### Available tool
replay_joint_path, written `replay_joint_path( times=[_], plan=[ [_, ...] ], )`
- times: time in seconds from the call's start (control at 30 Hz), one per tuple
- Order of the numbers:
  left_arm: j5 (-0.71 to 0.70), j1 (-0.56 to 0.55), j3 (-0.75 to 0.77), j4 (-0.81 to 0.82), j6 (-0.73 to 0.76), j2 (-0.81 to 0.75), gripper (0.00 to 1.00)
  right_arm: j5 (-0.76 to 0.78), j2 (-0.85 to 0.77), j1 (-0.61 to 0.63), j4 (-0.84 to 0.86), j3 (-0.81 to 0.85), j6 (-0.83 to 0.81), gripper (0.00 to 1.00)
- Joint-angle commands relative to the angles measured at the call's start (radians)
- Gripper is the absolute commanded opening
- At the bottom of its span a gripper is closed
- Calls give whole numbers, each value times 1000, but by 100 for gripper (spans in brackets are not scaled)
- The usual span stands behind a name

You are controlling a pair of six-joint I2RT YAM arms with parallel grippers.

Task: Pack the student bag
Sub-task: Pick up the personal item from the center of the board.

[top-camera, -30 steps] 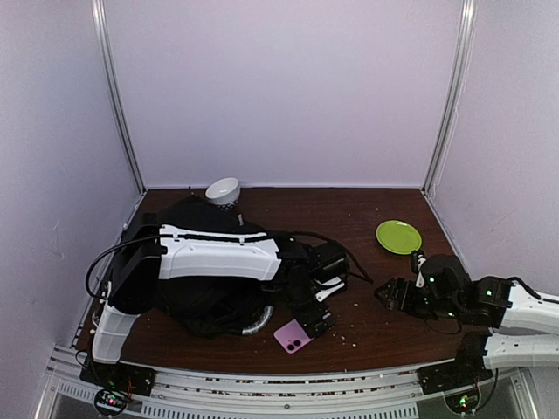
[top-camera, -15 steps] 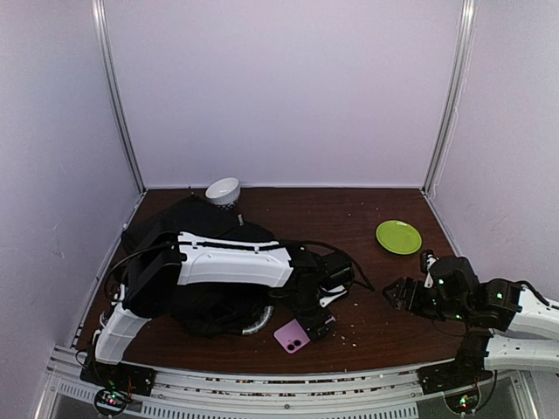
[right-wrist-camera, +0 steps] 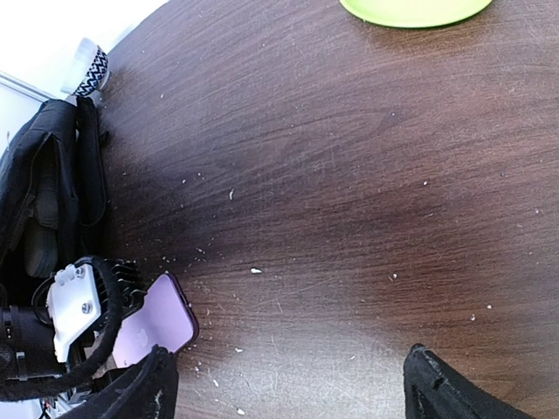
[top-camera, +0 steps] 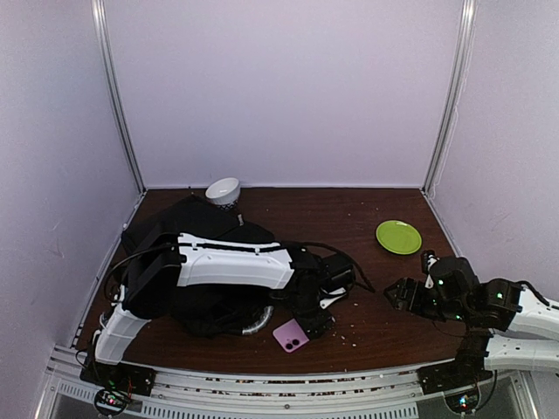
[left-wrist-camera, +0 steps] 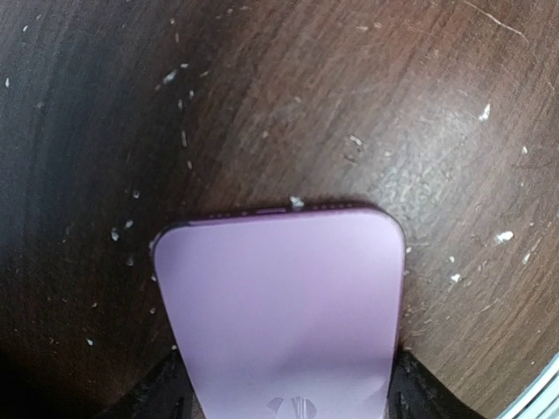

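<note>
Left gripper (top-camera: 312,323), now further right, clamps the pink phone (left-wrist-camera: 279,305) at lower centre, just beside the student bag (top-camera: 188,218) at centre-left of the table (top-camera: 367,227); right gripper (top-camera: 395,295), wide open & empty, has backed off; phone prob. goes in next.

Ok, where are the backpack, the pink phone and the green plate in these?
backpack (top-camera: 194,216), top external view, on the black fabric of its far side.
pink phone (left-wrist-camera: 279,305), left wrist view, middle of its pink upper face.
green plate (top-camera: 398,236), top external view, centre of the plate.
</note>
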Motion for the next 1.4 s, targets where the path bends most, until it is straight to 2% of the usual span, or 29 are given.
replay_joint_path(
  times=[0.0, 0.27, 0.87, 1.07, 1.37],
  plan=[
    [-17, -12, -29, -42, -15, -6, 58, 27, -15, -4, -12, 23, 7, 89],
    [-82, -10, 16, -56, -21, -62, 49, 23, -18, -4, -9, 22, 9, 89],
    [-78, 1, 20, -46, -62, -168, 46, -41, 4, -3, 64, -20, 28, 89],
    [-41, 16, 2, -5, -91, -230, 45, -136, 5, -4, 200, -77, 76, 89],
    [-24, 19, -5, 17, -101, -302, 45, -331, 97, -4, 625, -184, 260, 88]
  ],
)
